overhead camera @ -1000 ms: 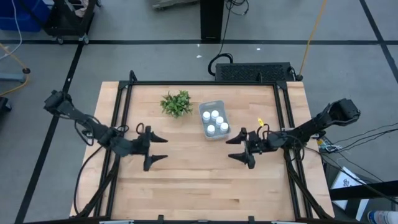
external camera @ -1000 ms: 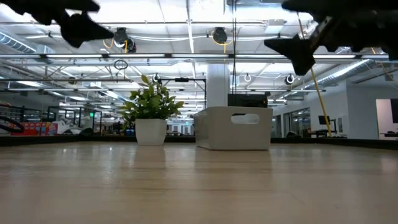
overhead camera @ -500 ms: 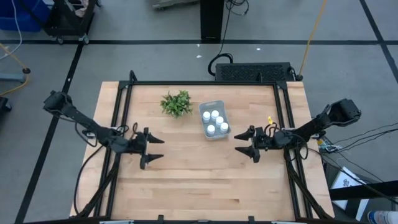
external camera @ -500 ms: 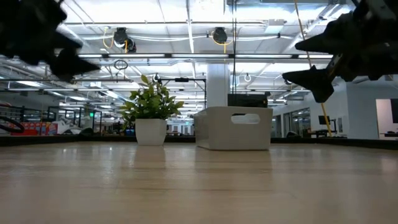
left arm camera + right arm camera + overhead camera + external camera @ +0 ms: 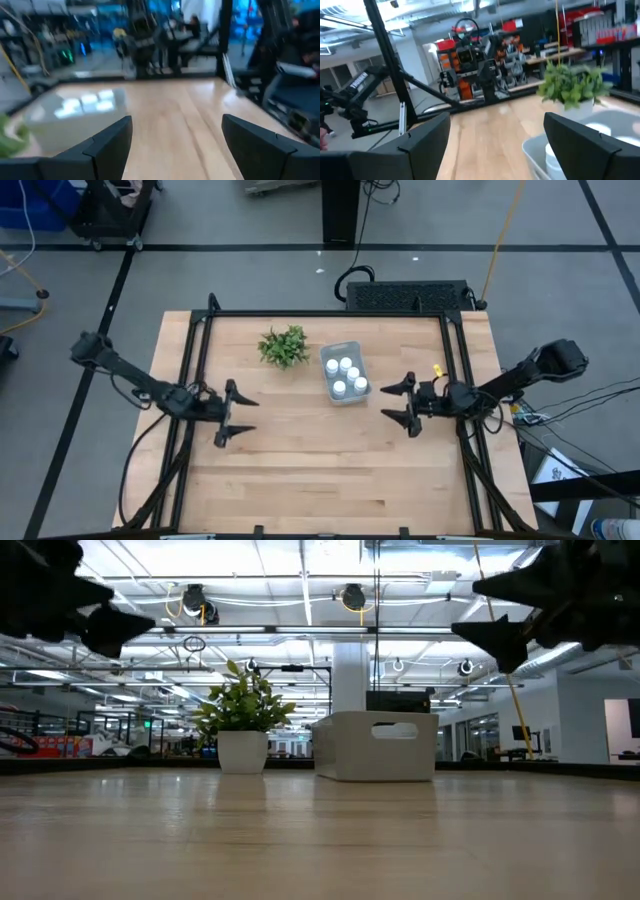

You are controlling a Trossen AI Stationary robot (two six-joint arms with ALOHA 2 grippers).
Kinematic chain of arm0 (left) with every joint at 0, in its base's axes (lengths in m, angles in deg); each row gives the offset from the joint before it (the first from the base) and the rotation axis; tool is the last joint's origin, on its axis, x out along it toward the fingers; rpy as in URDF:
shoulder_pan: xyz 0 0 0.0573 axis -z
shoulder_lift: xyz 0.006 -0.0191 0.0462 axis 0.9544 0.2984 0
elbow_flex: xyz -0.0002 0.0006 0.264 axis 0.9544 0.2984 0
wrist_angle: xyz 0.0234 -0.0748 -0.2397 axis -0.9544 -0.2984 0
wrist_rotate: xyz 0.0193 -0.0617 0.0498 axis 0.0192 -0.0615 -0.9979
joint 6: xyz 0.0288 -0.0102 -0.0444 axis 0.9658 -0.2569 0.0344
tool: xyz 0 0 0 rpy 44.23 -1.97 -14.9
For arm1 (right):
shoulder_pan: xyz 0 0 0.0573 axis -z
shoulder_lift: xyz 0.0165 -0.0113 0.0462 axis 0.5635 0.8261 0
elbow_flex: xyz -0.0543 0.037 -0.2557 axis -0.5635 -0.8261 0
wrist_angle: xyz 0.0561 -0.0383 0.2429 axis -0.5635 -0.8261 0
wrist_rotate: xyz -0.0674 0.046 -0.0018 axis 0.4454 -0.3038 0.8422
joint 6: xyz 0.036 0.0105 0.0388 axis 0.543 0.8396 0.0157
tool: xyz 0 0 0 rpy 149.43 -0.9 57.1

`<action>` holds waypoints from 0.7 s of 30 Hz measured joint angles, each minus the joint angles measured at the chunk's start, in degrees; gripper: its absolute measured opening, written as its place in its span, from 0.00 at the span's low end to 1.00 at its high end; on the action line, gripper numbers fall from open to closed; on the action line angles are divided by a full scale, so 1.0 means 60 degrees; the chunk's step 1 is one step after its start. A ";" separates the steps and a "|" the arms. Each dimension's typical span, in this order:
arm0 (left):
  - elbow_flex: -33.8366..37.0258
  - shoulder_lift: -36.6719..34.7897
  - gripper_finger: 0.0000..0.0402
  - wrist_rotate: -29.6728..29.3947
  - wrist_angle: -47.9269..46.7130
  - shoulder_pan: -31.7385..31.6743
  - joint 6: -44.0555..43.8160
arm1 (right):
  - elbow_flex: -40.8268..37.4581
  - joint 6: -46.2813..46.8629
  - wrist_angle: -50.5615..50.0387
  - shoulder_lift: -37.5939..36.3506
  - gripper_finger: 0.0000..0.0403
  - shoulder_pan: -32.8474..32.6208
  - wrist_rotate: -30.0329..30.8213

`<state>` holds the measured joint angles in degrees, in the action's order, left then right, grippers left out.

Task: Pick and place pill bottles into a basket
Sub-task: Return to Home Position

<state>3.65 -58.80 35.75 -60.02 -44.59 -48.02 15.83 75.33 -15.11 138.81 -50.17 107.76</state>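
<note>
The basket (image 5: 343, 373) stands at the table's far middle and holds several white pill bottles (image 5: 346, 375), all upright on its floor. My left gripper (image 5: 245, 416) is open and empty, in the air to the basket's left and nearer the front. My right gripper (image 5: 385, 402) is open and empty, in the air just right of the basket. In the low view both grippers, left (image 5: 125, 610) and right (image 5: 468, 608), hang well above the table. The basket also shows in the left wrist view (image 5: 75, 115) and the right wrist view (image 5: 580, 135).
A small green plant in a white pot (image 5: 284, 346) stands just left of the basket. A black frame (image 5: 320, 314) runs along the table's far edge and sides. Bare wood (image 5: 320, 470) lies across the near half of the table.
My left gripper has drawn back a little toward the table's left edge and come down somewhat. My right gripper has drawn back toward the table's right edge and a little toward the far edge. Both stay open and empty. The basket and bottles have not moved.
</note>
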 joint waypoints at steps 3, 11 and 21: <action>-0.0001 -0.0927 0.77 -0.0129 -0.0112 -0.0214 0.0696 | 0.0000 -0.0134 -0.0799 -0.0714 0.78 0.0151 0.0042; -0.0005 -0.3721 0.77 0.0357 -0.3113 -0.0805 0.0063 | 0.0000 -0.0245 -0.3086 -0.3161 0.78 0.0334 -0.0018; -0.0401 -0.5158 0.77 0.0180 -0.5461 -0.0866 0.0296 | 0.0004 0.0007 -0.6677 -0.6138 0.78 0.0338 -0.0004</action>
<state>1.24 -89.75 36.83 -92.78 -49.78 -46.24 15.85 75.37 -55.17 101.98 -48.14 107.73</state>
